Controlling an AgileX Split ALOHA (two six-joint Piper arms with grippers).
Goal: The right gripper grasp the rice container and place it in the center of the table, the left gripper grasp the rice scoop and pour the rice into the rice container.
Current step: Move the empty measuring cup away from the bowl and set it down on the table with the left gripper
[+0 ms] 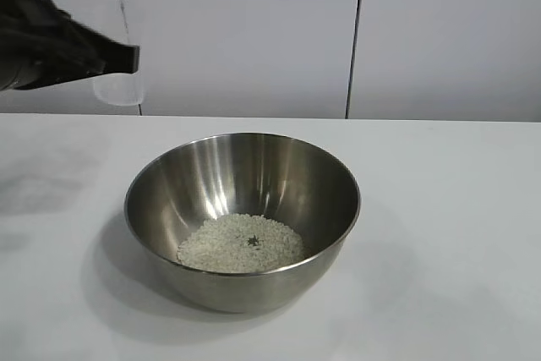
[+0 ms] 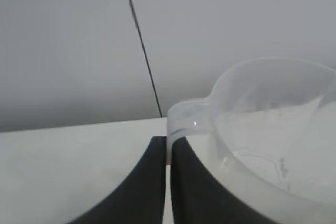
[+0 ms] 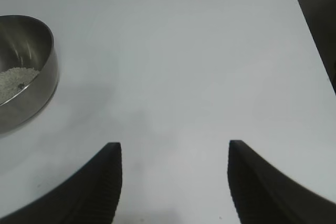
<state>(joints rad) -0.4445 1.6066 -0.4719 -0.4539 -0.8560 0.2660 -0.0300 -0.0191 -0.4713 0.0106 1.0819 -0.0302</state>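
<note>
We read no brand or writing; only faint moulded marks show on the cup's wall. Nearest us, the large shiny round steel bowl point(image 1: 243, 217) sits mid-desk on the plain white matte desk point(image 1: 456, 234), holding a pale heap of white rice grains point(image 1: 241, 243) with one dark speck. At ten o'clock, above the desk, the black left tool point(image 2: 168, 174) pinches the small clear frosted plastic measuring cup point(image 2: 262, 129) by its rim, visible also from its wrist. The right wrist alone shows the black right tool point(image 3: 173, 182) spread over bare desk, its three o'clock side.

Steel rice container point(image 1: 243, 217) mid-table, rice point(image 1: 241, 243) heaped inside; clear rice scoop point(image 1: 118, 84) aloft, upright.
</note>
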